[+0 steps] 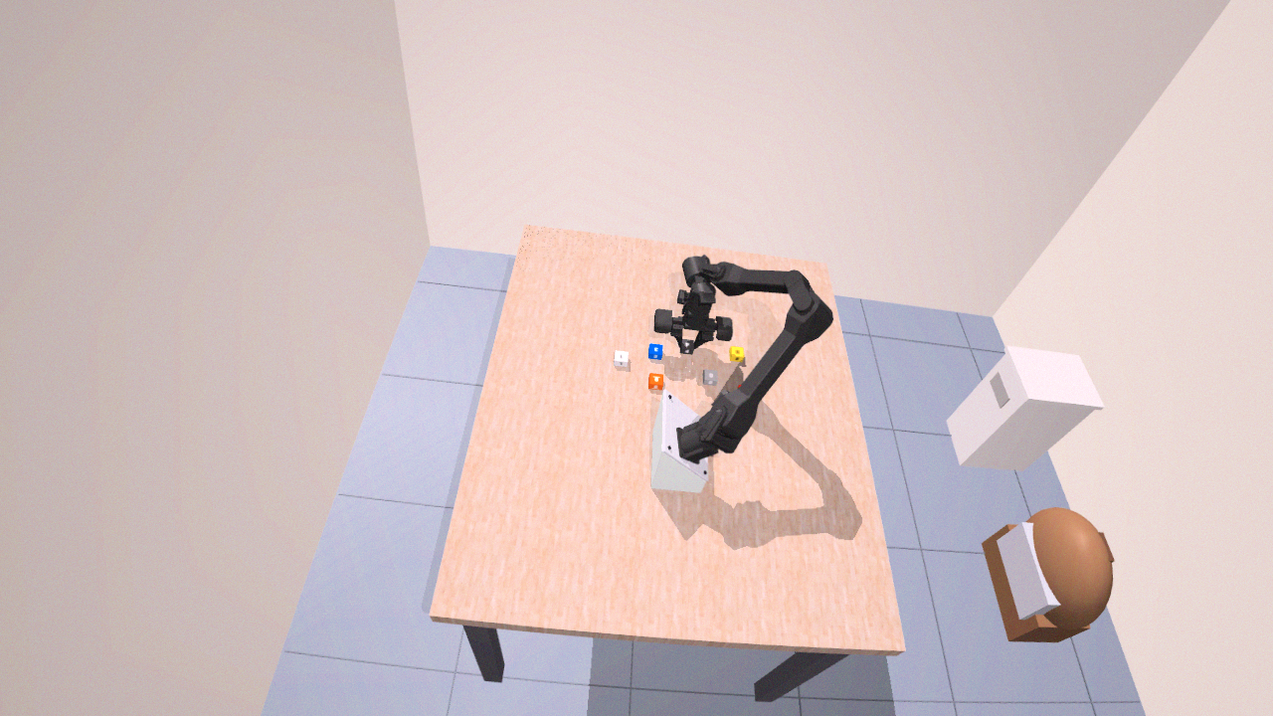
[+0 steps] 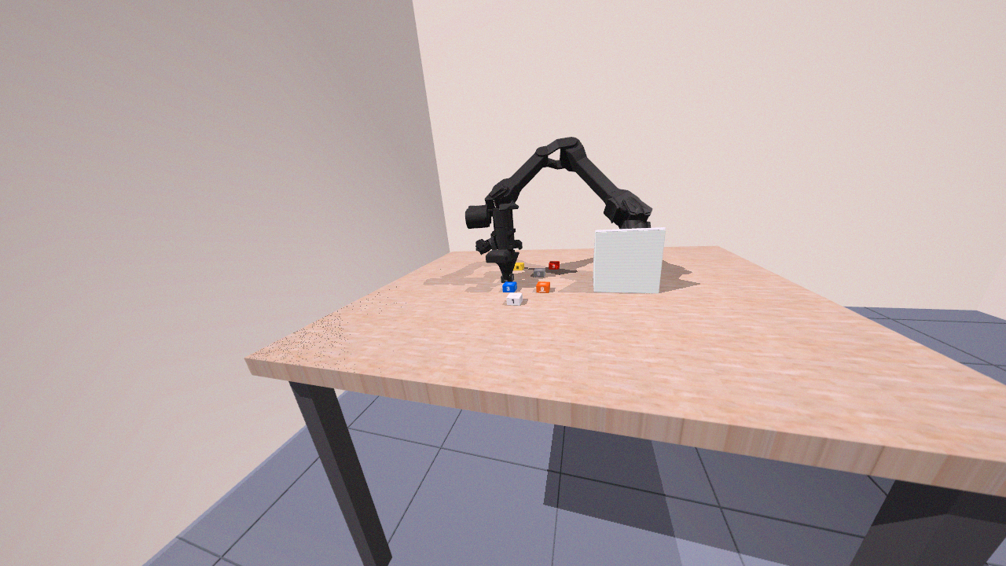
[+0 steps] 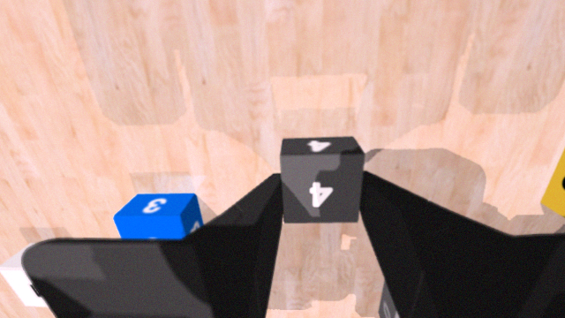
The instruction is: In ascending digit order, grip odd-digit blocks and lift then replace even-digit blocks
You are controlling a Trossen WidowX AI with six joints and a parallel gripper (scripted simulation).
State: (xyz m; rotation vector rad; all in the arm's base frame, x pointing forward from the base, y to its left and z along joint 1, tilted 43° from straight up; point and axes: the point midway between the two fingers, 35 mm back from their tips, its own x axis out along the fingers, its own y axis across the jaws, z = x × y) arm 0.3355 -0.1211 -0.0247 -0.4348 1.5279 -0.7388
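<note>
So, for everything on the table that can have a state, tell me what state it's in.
Hand: shut on the black block.
Black block: gripped; lifted or not, can't tell.
Blue block: ungripped.
White block: ungripped.
Orange block: ungripped.
Grey block: ungripped, shaded.
Yellow block: ungripped.
Red block: ungripped.

Black block [image 1: 686, 346] [image 3: 321, 187]: white digit 4 on two visible faces, upright, between the fingers, which touch both sides. Blue block [image 1: 654, 351] [image 2: 509, 287] [image 3: 154, 216]: digit 3, on the worktop beside it. White block [image 1: 621, 358] [image 2: 514, 299] [image 3: 22, 283]: digit 1, outward of the blue. Orange block [image 1: 655, 381] [image 2: 543, 287]: digit illegible. Yellow block [image 1: 737, 354] [image 2: 519, 266] [image 3: 557, 190]: digit cut off at wrist. Grey block [image 1: 709, 377] [image 2: 539, 272] [image 3: 387, 305]: in shadow. Red block [image 2: 554, 265]: upright, farther back in the exterior view.
</note>
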